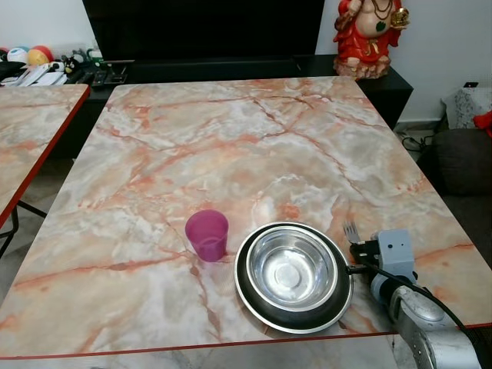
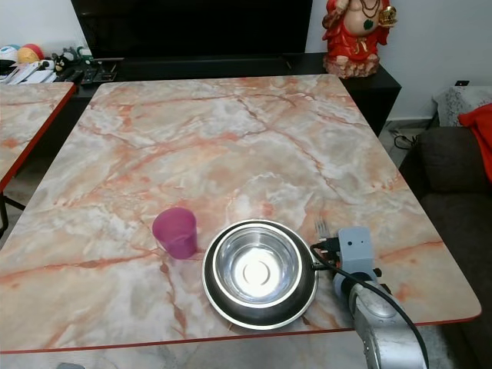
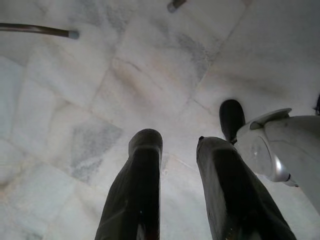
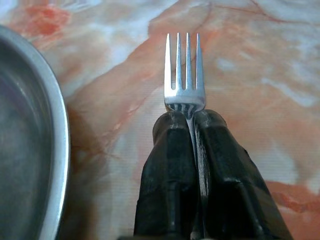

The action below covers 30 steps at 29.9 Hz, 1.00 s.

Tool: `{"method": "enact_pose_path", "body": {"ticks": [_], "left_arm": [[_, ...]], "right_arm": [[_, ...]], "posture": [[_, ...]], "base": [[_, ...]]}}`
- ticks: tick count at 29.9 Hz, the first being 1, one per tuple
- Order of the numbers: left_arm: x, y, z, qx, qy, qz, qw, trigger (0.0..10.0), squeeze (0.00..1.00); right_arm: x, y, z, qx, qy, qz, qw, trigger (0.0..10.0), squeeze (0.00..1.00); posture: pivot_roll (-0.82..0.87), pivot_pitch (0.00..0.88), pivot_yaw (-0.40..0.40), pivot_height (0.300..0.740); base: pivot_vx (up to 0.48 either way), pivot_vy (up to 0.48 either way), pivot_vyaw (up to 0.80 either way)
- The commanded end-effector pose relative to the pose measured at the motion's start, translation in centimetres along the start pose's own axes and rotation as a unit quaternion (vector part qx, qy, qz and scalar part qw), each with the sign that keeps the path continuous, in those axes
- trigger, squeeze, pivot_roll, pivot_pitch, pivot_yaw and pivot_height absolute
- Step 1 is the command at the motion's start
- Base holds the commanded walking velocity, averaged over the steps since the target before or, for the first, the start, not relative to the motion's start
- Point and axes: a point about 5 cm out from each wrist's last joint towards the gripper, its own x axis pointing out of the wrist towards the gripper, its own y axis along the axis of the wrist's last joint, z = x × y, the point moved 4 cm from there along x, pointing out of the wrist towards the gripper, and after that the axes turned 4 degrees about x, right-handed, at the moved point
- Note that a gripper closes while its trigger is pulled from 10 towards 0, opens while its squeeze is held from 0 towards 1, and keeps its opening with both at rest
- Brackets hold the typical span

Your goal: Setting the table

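A steel bowl [image 1: 292, 270] rests in a dark plate [image 1: 252, 298] near the marble table's front edge. A purple cup [image 1: 207, 234] stands just left of the plate. My right gripper [image 4: 190, 122] is shut on a silver fork [image 4: 184, 75], its tines pointing away over the tabletop just right of the plate's rim [image 4: 57, 150]. From the head camera the fork [image 1: 352, 231] pokes out ahead of my right wrist [image 1: 392, 257]. My left gripper [image 3: 177, 145] hangs over the grey tiled floor, its fingers slightly apart with nothing between them.
The marble table [image 1: 231, 146] has a red edge along the front. A second marble table [image 1: 31, 123] stands to the left. A red statue [image 1: 367, 34] sits on a dark cabinet behind. A dark sofa [image 2: 461, 192] lies to the right.
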Motion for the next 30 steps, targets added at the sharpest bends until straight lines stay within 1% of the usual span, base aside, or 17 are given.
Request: {"method": "enact_pose_path", "body": {"ticks": [1,7,12,20,25,30], "left_arm": [[-0.2,-0.9,-0.4,0.006,0.001,-0.019,1.0,10.0,0.0],[-0.2,-0.9,-0.1,0.005,-0.001,-0.019,1.0,10.0,0.0],[-0.2,-1.1,0.0,0.0,-0.001,-0.02,1.0,10.0,0.0],[-0.4,-1.4,-0.6,-0.004,0.015,-0.02,1.0,10.0,0.0],[-0.3,-1.2,-0.4,-0.007,0.016,-0.018,1.0,10.0,0.0],[-0.2,-1.1,0.0,-0.01,0.015,-0.017,1.0,10.0,0.0]], "right_arm": [[-0.2,-3.1,0.2,0.024,-0.013,-0.055,0.998,10.0,0.0],[0.0,-2.2,0.0,0.026,-0.013,-0.037,0.999,10.0,0.0],[0.3,-1.9,0.0,0.024,-0.012,-0.034,0.999,10.0,0.0],[0.9,-0.8,-0.4,0.021,-0.007,-0.016,1.0,10.0,0.0],[1.2,-0.7,-0.2,0.018,-0.008,-0.016,1.0,10.0,0.0],[1.4,0.3,-0.2,0.02,-0.008,0.001,1.0,10.0,0.0]], "posture": [[-0.05,0.188,0.068,0.74],[-0.05,0.182,0.063,0.74],[-0.04,0.177,0.056,0.74],[-0.04,0.148,0.038,0.74],[-0.04,0.133,0.03,0.74],[-0.04,0.129,0.026,0.74]], "base": [[0.0,0.0,0.0],[0.0,0.0,0.0],[0.0,0.0,0.0],[0.0,0.0,0.0],[0.0,0.0,0.0],[0.0,0.0,0.0]]}}
